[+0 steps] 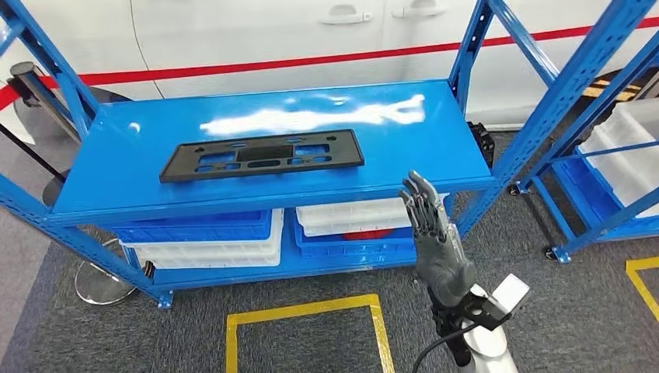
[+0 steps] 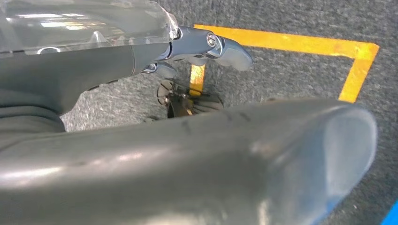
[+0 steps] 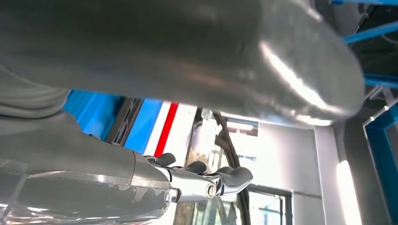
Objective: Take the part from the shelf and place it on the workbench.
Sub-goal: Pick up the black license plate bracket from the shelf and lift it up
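A flat black plastic part with several rectangular cut-outs lies lengthwise on the top board of the blue shelf. My right hand is raised in front of the shelf's right front edge, fingers straight and apart, holding nothing, to the right of the part and clear of it. In the right wrist view the same hand stretches out with nothing in it. My left hand hangs over the grey carpet, its fingers extended with nothing held.
White and blue bins fill the shelf's lower level. A second blue rack with white bins stands at the right. Yellow tape marks a square on the carpet. A white car with a red stripe is behind.
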